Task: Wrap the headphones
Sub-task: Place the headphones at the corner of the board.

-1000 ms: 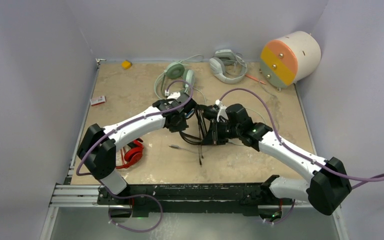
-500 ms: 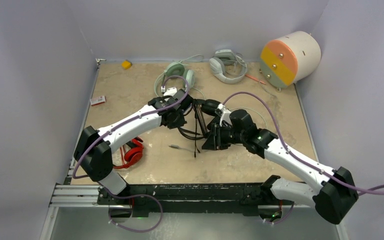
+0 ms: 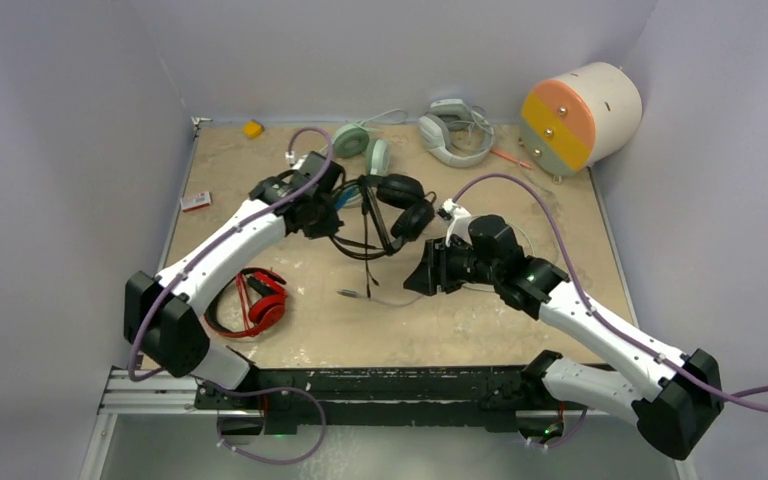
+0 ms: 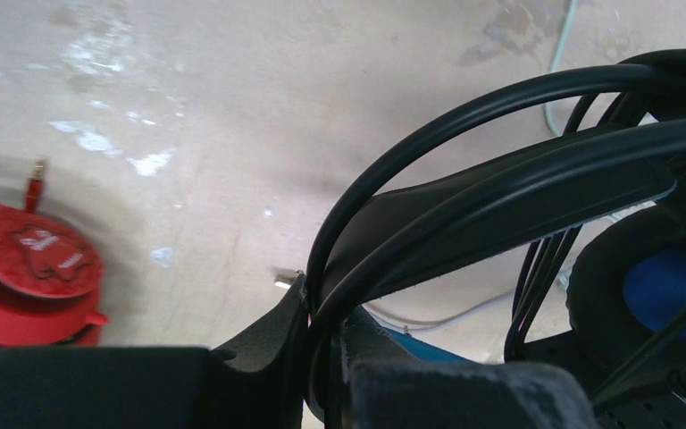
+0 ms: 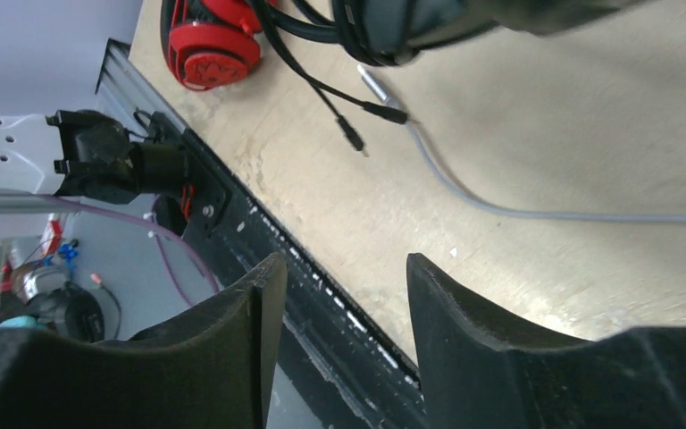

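- Black headset (image 3: 392,205) with blue cups, pinched at the headband (image 4: 500,192) by the left gripper (image 3: 332,212), fingers (image 4: 263,335) clenched on it, held up over the table (image 3: 520,330).
- In the left wrist view: headband arching out to the right of the fingers, one blue cup (image 4: 670,295) low on the right, thin black cable strands hanging just beside that cup.
- Cable draped down from the gripped set toward the right gripper (image 3: 415,280), small plug (image 5: 353,136) loose at its end.
- Right gripper released, with jaws apart and nothing between them, near the dangling cable but not touching it.
- Near edge of the table under the right fingers in that wrist's view.
- Grey cable (image 5: 473,198) lying flat on the table ahead of the right gripper, running off to its right.
- Red headset (image 3: 260,303) resting on the table, well back from the left gripper, close beside that arm's lower links.
- Mint headset (image 3: 360,142) near the left gripper, beyond it toward the far wall.
- Grey headset (image 3: 455,132) well beyond the right gripper at the far edge, with an orange, yellow and green drum (image 3: 580,115) to the right of it.
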`<state>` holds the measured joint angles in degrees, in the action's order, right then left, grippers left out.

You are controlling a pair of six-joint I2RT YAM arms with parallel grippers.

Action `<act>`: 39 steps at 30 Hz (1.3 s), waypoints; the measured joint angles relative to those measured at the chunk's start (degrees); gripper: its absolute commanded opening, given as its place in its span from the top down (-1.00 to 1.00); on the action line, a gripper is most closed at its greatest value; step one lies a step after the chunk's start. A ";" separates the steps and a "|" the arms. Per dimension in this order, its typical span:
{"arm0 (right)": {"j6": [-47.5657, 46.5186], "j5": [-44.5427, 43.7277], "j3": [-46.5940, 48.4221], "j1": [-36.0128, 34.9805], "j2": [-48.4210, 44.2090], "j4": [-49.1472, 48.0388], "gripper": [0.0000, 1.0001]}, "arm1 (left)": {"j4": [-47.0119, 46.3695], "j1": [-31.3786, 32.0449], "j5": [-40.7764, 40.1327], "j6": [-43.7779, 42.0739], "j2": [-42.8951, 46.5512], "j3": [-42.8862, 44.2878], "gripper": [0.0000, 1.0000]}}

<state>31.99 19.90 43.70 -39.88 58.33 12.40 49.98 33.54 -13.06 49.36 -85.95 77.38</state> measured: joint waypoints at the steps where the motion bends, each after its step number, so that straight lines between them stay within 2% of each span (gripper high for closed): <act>1: -0.55 -0.85 0.61 -0.04 -0.28 0.15 -0.13 | 0.15 -1.55 0.35 -0.46 0.63 -0.42 1.00; 8: -2.21 -4.15 1.09 -0.20 -3.06 0.63 -0.14 | 0.72 -13.03 3.89 -3.02 7.67 -8.52 1.00; 16: -2.64 -4.66 1.77 -0.20 -3.08 1.51 -0.14 | 0.17 -27.28 10.69 -3.39 7.98 -18.53 1.00; 29: -3.80 -4.42 5.53 -0.20 -2.58 2.89 -0.14 | -4.72 -45.70 11.96 5.42 3.28 -21.07 0.91; 34: -4.04 -4.39 5.57 -0.20 -2.62 4.35 -0.14 | -7.17 -55.95 12.41 6.25 0.66 -21.77 0.90; 35: -4.07 -4.39 5.57 -0.20 -2.64 4.55 -0.14 | -7.50 -57.57 12.41 6.51 0.59 -22.12 0.85; 39: -4.24 -4.39 5.57 -0.20 -3.26 5.29 -0.14 | -8.70 -63.36 12.48 7.48 0.57 -24.22 0.30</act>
<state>27.75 15.51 49.28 -40.07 55.07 17.69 41.28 -29.82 -0.58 56.84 -85.38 53.17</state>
